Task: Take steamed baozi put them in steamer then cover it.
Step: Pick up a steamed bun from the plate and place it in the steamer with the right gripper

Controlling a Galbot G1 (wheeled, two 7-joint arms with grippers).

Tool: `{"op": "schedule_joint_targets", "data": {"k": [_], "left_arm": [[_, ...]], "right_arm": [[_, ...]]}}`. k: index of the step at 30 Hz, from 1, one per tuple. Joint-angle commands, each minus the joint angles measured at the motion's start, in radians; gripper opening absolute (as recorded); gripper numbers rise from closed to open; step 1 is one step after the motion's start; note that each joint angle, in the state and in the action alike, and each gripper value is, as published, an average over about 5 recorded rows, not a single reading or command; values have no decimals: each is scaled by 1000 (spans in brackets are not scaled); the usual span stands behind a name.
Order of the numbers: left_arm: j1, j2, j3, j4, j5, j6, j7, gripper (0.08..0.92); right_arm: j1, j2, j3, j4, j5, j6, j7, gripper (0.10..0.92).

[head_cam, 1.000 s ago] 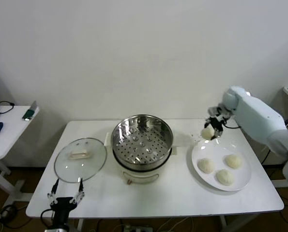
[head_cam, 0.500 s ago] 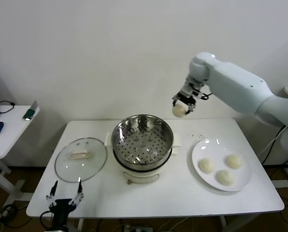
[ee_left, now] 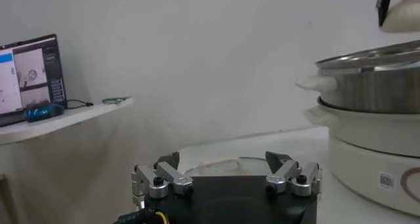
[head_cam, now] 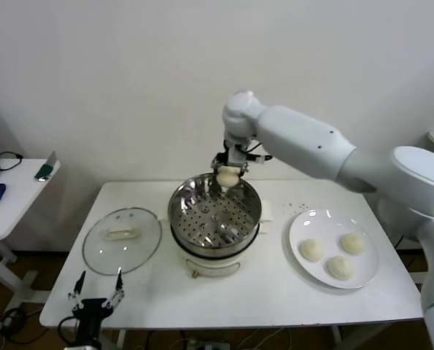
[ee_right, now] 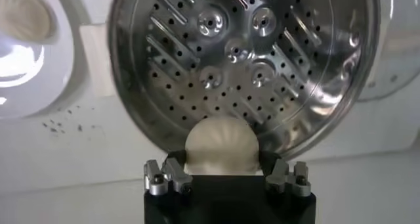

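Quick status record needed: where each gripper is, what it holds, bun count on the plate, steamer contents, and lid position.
right gripper: above the far rim of the steamer, fingers on either side of one baozi
left gripper: open, holding nothing, parked low at the table's near edge, in front of the lid
steamer tray: bare, no buns in it yet
plate: three baozi on it, to the robot's right of the steamer
glass lid: flat on the table, to the robot's left of the steamer, steamer uncovered
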Motion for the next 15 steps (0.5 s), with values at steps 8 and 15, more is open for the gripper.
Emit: {"op": "schedule_joint_targets", "data": {"k": [8,15], "left_arm": [[2,-2,2,-1,4,5,1,823],[2,-1,0,0,5,7,0,823]], "right_arm": [[-154,129,61,-126,-283,109,92,721],[-170,130,60,-135,-277,101,90,721]]}}
